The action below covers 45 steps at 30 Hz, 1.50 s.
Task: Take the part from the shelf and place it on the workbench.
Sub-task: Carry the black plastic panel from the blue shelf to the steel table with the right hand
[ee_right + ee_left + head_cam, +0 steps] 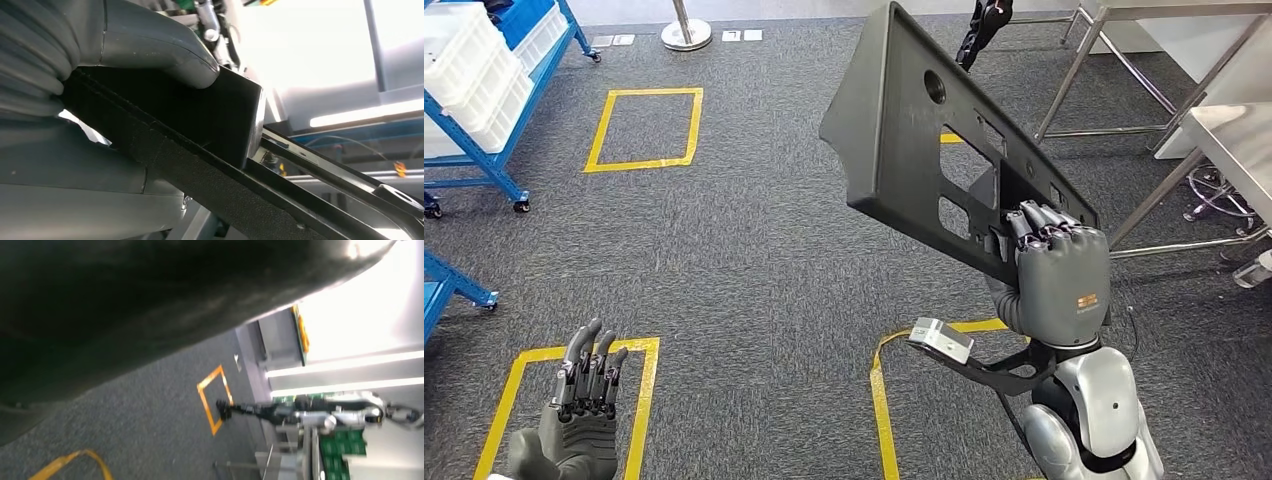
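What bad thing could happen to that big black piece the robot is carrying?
The right robot hand grips the big black part only at its lower end, so the long tilted panel might twist or slip out and drop onto the carpet. The left robot hand is open and low, not helping. The workbench and its metal legs stand close on the right, so the part's raised end might bump them as the robot turns.
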Available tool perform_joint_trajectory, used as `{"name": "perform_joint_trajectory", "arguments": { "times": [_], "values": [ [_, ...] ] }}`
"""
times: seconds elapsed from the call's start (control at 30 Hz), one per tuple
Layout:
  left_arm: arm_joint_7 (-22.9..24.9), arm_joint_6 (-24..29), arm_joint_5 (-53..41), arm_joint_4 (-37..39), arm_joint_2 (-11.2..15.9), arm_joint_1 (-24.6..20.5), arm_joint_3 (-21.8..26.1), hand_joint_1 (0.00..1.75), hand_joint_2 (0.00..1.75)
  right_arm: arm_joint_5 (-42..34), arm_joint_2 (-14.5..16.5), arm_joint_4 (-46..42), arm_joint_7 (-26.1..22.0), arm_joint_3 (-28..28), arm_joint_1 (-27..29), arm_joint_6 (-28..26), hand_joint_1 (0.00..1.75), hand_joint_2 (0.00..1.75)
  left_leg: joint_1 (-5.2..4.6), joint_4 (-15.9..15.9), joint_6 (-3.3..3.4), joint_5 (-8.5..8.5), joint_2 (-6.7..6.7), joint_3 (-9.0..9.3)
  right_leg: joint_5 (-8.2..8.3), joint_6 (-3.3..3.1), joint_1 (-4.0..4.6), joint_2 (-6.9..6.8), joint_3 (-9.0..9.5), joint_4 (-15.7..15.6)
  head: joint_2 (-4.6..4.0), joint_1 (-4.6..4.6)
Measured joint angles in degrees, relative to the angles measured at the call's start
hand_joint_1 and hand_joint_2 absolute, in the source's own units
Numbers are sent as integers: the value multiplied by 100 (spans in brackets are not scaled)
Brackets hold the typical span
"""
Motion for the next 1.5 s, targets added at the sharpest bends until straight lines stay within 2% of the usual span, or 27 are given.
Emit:
{"name": "perform_joint_trajectory", "arguments": {
  "times": [0.07, 0.13, 0.2, 0.27, 0.33, 0.4, 0.43, 0.47, 0.5, 0.6, 0.67, 0.73, 0.77, 0.8, 0.87, 0.93, 0.97, 1.0, 1.07, 1.13, 1.2, 1.27, 1.3, 1.33, 1.43, 1.47, 1.5],
  "values": [
    [-19, -33, -9, 28, -30, 11, 21, 0, 0, 19, 2, -38, -8, -5, 60, -34, 175, 175, -9, 9, -29, -12, 55, -1, 273, 91, -5, -114, 491, -868, 0, 1],
    [-45, -73, -19, 47, -65, 28, 45, 0, 0, 56, 9, -79, -20, -9, 121, -93, 175, 175, -36, 24, -78, -22, 99, -6, 418, 29, 16, -173, 764, -1355, 0, -13],
    [-102, -149, -69, 62, -116, 62, 80, 0, 0, 133, 22, -118, -43, -16, 238, -171, 175, 175, -43, 22, -129, -18, 138, -3, 453, -100, 36, -126, 773, -1406, 0, -21],
    [-212, -289, -173, 80, -192, 107, 143, 0, 0, 259, 53, -178, -87, -23, 401, -305, 175, 175, -22, 123, -185, -122, 102, -35, 473, -187, 15, -85, 784, -1427, 0, -27],
    [-356, -477, -295, 110, -308, 169, 258, 0, 0, 399, 107, -250, -127, -26, 592, -510, 175, 175, 2, 639, -234, -467, -9, -238, 477, -256, -7, -48, 803, -1442, 0, -45],
    [-448, -638, -385, 157, -416, 218, 388, 0, 0, 485, 152, -297, -118, -25, 768, -652, 175, 175, 12, 1428, -258, -839, -77, -581, 471, -284, 4, -3, 810, -1440, 0, -52],
    [-464, -693, -412, 180, -454, 228, 439, 0, 0, 498, 164, -310, -101, -25, 828, -675, 175, 175, 13, 1677, -260, -903, -88, -698, 470, -284, 10, 29, 812, -1439, 0, -50],
    [-470, -731, -428, 195, -480, 230, 477, 0, 0, 497, 168, -318, -80, -26, 863, -676, 175, 175, 15, 1736, -256, -866, -94, -730, 470, -284, 14, 64, 815, -1437, 0, -51],
    [-470, -756, -437, 203, -507, 228, 511, 0, 0, 484, 169, -327, -63, -29, 880, -670, 175, 175, 22, 1528, -248, -701, -108, -629, 469, -283, 15, 110, 823, -1434, 0, -51],
    [-410, -769, -423, 203, -566, 198, 581, 0, 0, 377, 176, -365, -16, -53, 845, -574, 175, 175, 73, 396, -236, -157, -303, -77, 467, -277, 28, 243, 812, -1405, 0, -45],
    [-225, -720, -345, 191, -576, 129, 608, 0, 0, 209, 163, -377, 35, -93, 703, -369, 175, 175, 69, 154, -235, -116, -406, 5, 491, -240, 31, 310, 739, -1380, 0, -43],
    [-2, -626, -234, 157, -574, 25, 614, 0, 0, 32, 133, -377, 74, -153, 490, -154, 175, 175, 44, 125, -189, -85, -359, -22, 514, -184, 8, 354, 669, -1364, 0, -45],
    [77, -583, -195, 134, -572, -25, 611, 0, 0, -30, 117, -377, 85, -186, 387, -83, 175, 175, 42, 108, -155, -61, -327, -24, 482, -172, 7, 314, 624, -1311, 0, -41],
    [124, -556, -165, 112, -570, -65, 609, 0, 0, -67, 99, -377, 92, -218, 289, -39, 175, 175, 47, 90, -119, -38, -289, -26, 397, -174, 16, 246, 538, -1155, 0, -31],
    [179, -516, -132, 88, -568, -108, 605, 0, 0, -97, 69, -375, 97, -266, 145, 0, 175, 175, 44, 77, -74, -10, -213, -44, 93, -212, 36, 89, 220, -492, 0, -14],
    [223, -462, -119, 85, -559, -118, 597, 0, 0, -104, 46, -368, 98, -284, 80, 14, 175, 175, 34, 77, -57, -1, -131, -69, -165, -219, 37, 45, -111, 242, 0, -4],
    [239, -440, -117, 85, -552, -120, 590, 0, 0, -107, 36, -363, 99, -287, 67, 15, 175, 175, 31, 77, -55, 1, -93, -75, -183, -194, 37, 38, -148, 354, 0, -2],
    [249, -428, -116, 85, -543, -123, 582, 0, 0, -112, 27, -360, 101, -290, 54, 16, 175, 175, 29, 77, -54, 2, -59, -74, -109, -154, 37, 27, -55, 208, 0, 1],
    [255, -425, -114, 83, -529, -131, 563, 0, 0, -119, 11, -357, 102, -292, 13, 16, 175, 175, 26, 78, -57, 1, -5, -64, 179, -89, 49, -66, 410, -639, 0, 1],
    [258, -419, -113, 79, -520, -137, 547, 0, 0, -123, -2, -357, 102, -293, -29, 17, 175, 175, -2, 86, -81, 1, 33, -71, 376, -118, 90, -163, 772, -1295, 0, -3],
    [282, -363, -102, 67, -494, -126, 521, 0, 0, -129, -13, -355, 108, -299, -48, 22, 175, 175, -22, 86, -124, 14, 63, -84, 423, -182, 124, -154, 827, -1407, 0, -9],
    [335, -209, -60, 24, -410, -83, 461, 0, 0, -161, -24, -354, 126, -306, -66, 51, 175, 175, -11, 109, -179, -18, 65, -94, 456, -240, 87, -105, 830, -1440, 0, -10],
    [370, -105, -30, -7, -343, -56, 418, 0, 0, -188, -28, -352, 137, -308, -88, 74, 175, 175, -5, 214, -209, -108, 37, -133, 470, -270, 63, -86, 839, -1459, 0, -16],
    [407, 2, -2, -33, -265, -33, 376, 0, 0, -218, -34, -348, 146, -310, -118, 101, 175, 175, 4, 447, -238, -266, -1, -229, 482, -300, 38, -66, 849, -1477, 0, -22],
    [526, 250, 47, -62, -37, 5, 253, 0, 0, -302, -43, -312, 139, -330, -181, 148, 175, 175, 41, 1534, -297, -778, -85, -715, 486, -336, 36, -9, 845, -1472, 0, -29],
    [554, 304, 53, -62, 26, 10, 214, 0, 0, -325, -44, -295, 124, -338, -188, 151, 175, 175, 55, 1705, -309, -796, -92, -802, 485, -337, 36, 15, 845, -1467, 0, -28],
    [578, 354, 59, -62, 86, 13, 174, 0, 0, -349, -45, -277, 109, -344, -196, 150, 175, 175, 72, 1658, -319, -698, -99, -784, 483, -337, 32, 46, 847, -1458, 0, -29]
  ]
}}
